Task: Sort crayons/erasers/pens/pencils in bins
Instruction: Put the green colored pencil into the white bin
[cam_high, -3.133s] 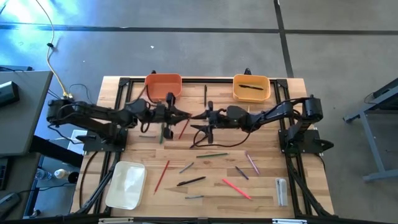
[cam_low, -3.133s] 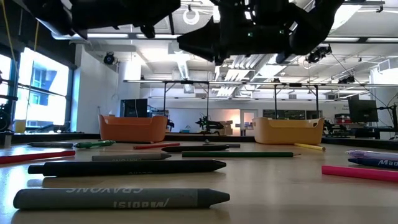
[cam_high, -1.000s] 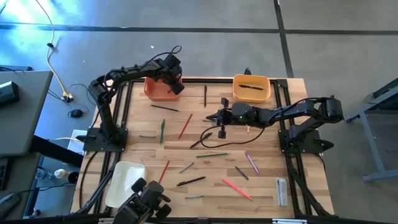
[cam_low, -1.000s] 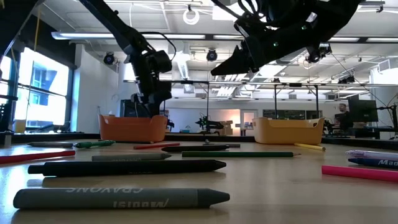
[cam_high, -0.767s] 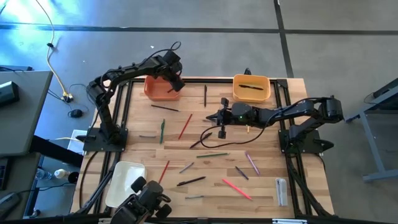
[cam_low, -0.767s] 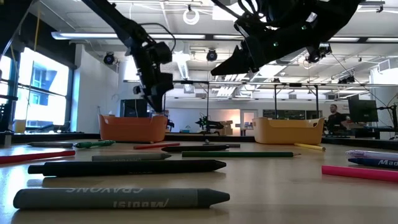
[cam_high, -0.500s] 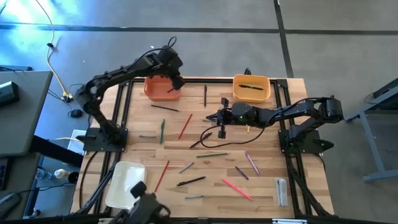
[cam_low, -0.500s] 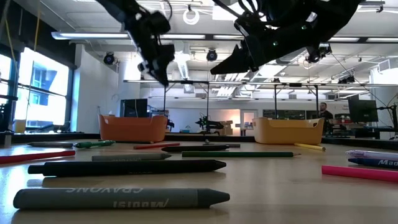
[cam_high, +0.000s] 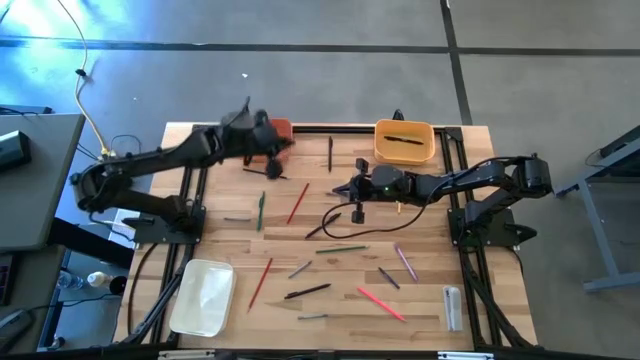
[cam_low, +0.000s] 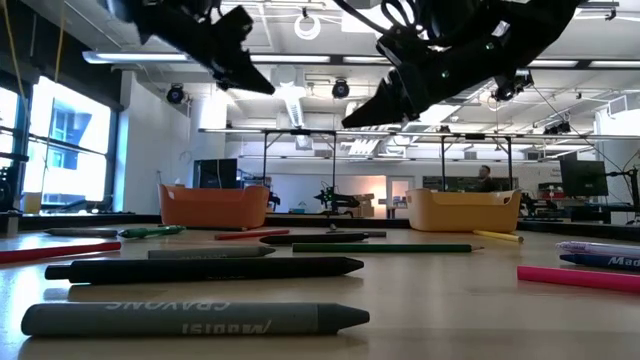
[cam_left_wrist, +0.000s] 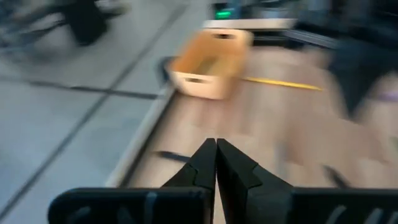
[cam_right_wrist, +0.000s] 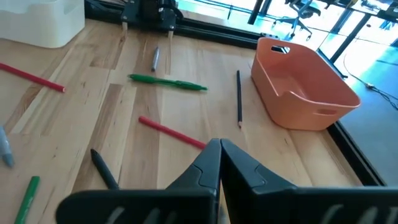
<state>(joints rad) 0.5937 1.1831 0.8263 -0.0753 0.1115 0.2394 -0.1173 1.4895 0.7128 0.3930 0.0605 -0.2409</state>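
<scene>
My left gripper (cam_high: 274, 166) hangs shut and holding nothing over the near rim of the orange bin (cam_high: 284, 129), high above the table in the low view (cam_low: 262, 85). My right gripper (cam_high: 338, 189) hovers shut above the table's middle, also holding nothing. The yellow-orange bin (cam_high: 404, 141) at the far right holds a black pen (cam_high: 400, 140). The white bin (cam_high: 203, 297) stands at the near left. Red pencils (cam_high: 296, 203) (cam_high: 260, 282), a green pen (cam_high: 260, 210), a black pen (cam_high: 307, 291) and crayons (cam_low: 190, 319) lie flat on the wood.
A small clear-grey block (cam_high: 452, 307) lies near the right front corner. A thin dark pencil (cam_high: 330, 153) lies between the two far bins. A black frame (cam_high: 330, 128) runs round the table's edge. A dark cable (cam_high: 335, 222) loops below the right arm.
My left gripper has risen from just above the orange bin and tipped from pointing down to slanting toward the table's right. Its arm has drawn back toward the table's left edge. The right arm has kept still.
</scene>
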